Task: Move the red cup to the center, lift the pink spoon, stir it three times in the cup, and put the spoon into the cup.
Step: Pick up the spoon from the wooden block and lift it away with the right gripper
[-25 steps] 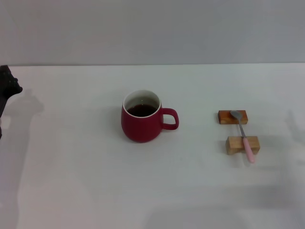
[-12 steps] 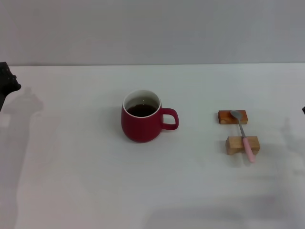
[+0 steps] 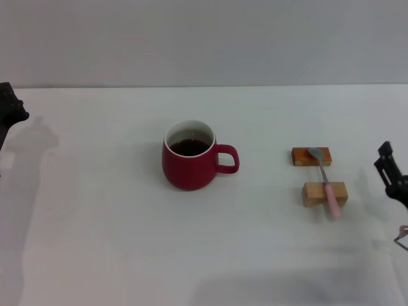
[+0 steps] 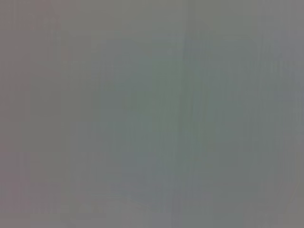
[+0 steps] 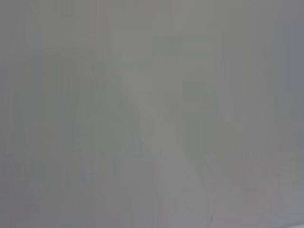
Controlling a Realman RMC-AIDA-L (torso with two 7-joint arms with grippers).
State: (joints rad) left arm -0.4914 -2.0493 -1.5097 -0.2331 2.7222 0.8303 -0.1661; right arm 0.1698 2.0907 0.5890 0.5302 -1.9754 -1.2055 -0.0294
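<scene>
Red cup (image 3: 189, 164) mid-bench, open room all round. Pink spoon (image 3: 324, 181) bridges two wooden blocks (image 3: 324, 194) near right edge. Right gripper (image 3: 390, 175) at right edge, left gripper (image 3: 9, 115) at left edge; right open, left finger state unclear.

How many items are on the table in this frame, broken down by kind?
Cups: 1, the red cup, dark liquid inside.
Spoons: 1, the pink spoon, lying across both blocks.
Wooden blocks: 2, the far block and the near block.
Total: 4 items on the table.
</scene>
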